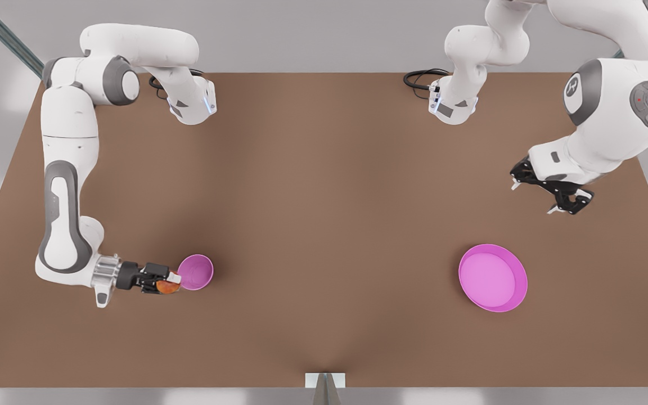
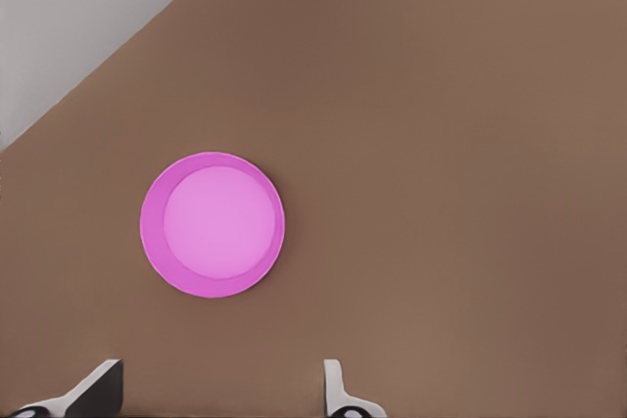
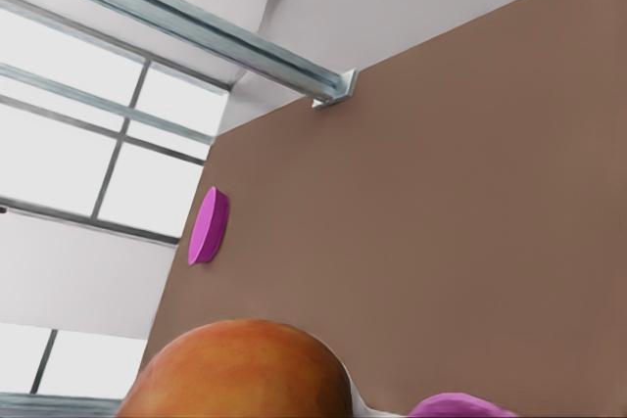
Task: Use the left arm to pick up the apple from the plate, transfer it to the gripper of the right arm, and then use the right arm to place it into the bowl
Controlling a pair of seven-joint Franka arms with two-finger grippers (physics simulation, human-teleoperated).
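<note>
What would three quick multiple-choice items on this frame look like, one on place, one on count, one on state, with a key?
1. Where is the apple?
A. On the plate
B. In the right gripper, beside the bowl
C. Loose on the table

2. How many pink dishes are on the table?
A. One
B. Two
C. Three

3. What state is the left gripper in?
A. Open and empty
B. Shut on the apple
C. Shut on the plate

Key:
1 B: the apple sits in the right gripper, next to the bowl.
2 B: the bowl and the plate.
3 A: the left gripper hangs over the table away from the plate, fingers spread with nothing between.
</note>
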